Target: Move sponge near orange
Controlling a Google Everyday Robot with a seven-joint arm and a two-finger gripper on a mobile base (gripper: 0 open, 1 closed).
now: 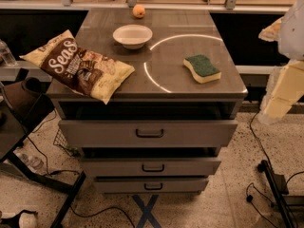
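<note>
Four things lie on your tabletop (190, 25), which tops a cabinet of three drawers (149, 133). Biggest is the chip bag (78, 66), overhanging the front-left corner. At the right edge of the view, off the tabletop and well apart from everything on it, hangs the pale gripper (281, 95); whether it is apart or together you cannot tell from here. The white bowl (132, 35) stands left of centre, toward the back. The sponge (202, 68) lies green side up near the front right, with nothing touching it, so the carry is not yet begun. The orange (138, 11) rests at the far edge, just behind the bowl.

Your risks, as I judge them:
- A nudge from the sponge or gripper could roll the orange off the back.
- A low path could clip the bowl.
- Soft foam may slip from a shallow pinch.
</note>
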